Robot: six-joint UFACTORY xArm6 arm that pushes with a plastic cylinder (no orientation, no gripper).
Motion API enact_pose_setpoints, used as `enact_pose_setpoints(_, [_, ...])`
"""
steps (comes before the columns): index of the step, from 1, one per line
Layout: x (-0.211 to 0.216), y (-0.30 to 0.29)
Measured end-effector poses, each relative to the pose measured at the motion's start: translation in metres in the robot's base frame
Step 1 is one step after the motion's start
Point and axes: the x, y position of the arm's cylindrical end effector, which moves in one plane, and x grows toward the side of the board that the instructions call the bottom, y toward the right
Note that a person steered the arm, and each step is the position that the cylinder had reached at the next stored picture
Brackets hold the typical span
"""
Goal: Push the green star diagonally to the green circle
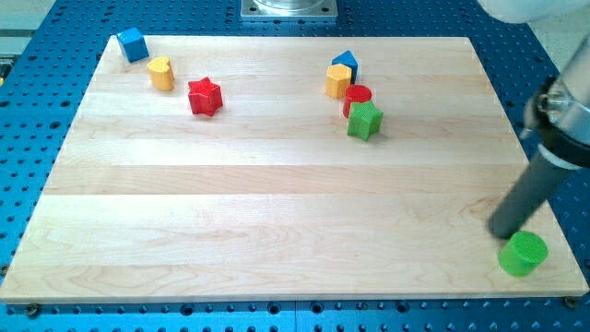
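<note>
- Far right of centre on the desk [277, 231]: green star [364, 121], touching red cylinder [358, 96], w/ yellow hexagon [338, 81] & blue block [346, 64] just beyond.
- Green circle [524, 254] sits near-right corner, well apart from star.
- My tip [502, 232] is moving just beside the circle, far from the star.
- No pincer on this rig; state n/a.
- Progress: none visible; whole diagonal push still left.
</note>
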Motion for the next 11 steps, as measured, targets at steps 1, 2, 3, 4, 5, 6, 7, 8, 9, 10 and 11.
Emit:
enact_pose_setpoints(1, [-0.026, -0.076])
enact_pose_setpoints(2, [-0.104, -0.054])
enact_pose_setpoints(3, [-0.168, -0.060])
enact_pose_setpoints(4, [-0.185, -0.096])
enact_pose_setpoints(5, [-0.187, -0.166])
enact_pose_setpoints(6, [-0.183, -0.200])
enact_pose_setpoints(7, [-0.197, -0.179])
enact_pose_setpoints(8, [-0.147, -0.166])
enact_pose_setpoints(9, [-0.077, -0.137])
enact_pose_setpoints(10, [-0.089, -0.135])
enact_pose_setpoints(11, [-0.134, -0.135])
